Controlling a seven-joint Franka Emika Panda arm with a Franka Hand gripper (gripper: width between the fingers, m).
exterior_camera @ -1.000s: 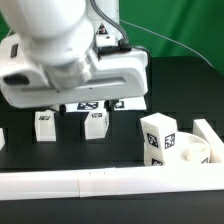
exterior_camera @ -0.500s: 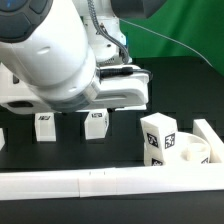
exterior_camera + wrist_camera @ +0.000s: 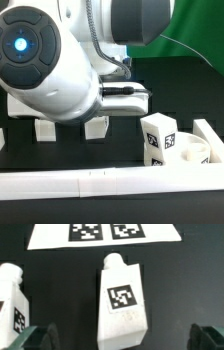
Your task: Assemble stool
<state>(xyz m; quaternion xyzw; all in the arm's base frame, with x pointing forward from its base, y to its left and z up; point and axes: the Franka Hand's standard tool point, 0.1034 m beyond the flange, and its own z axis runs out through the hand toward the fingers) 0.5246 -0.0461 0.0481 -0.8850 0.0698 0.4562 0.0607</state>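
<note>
In the exterior view, the arm (image 3: 60, 70) has swung round and sunk over the last second. Its bulk now fills the upper left and centre of the frame, and a blue light (image 3: 20, 45) on it faces the camera. The tags on the two lying legs (image 3: 45, 129) (image 3: 96, 127) at mid-frame showed before; now only the legs' near ends clear the arm. The seat disc (image 3: 188, 150), at the exterior view's right, and the tagged leg (image 3: 157, 138) against it have not moved, nor has the long rail (image 3: 80, 184) across the lower frame. We judge the arm is lining up on one of the loose legs, so leg fitting is barely begun. The jaws are hidden here behind the arm. We cannot tell whether the leg by the seat sits in a recess.

In the wrist view, one leg (image 3: 124, 303) lies on the black desk (image 3: 65, 286), tag up. The dark fingertips (image 3: 38, 340) sit on either side of its near end, so the jaws are spread wide and pinch nothing. Another leg (image 3: 12, 300) is cut off at the frame edge. The marker board (image 3: 103, 235) lies beyond, only partly shown. How high the jaws are above the leg is unclear.
</note>
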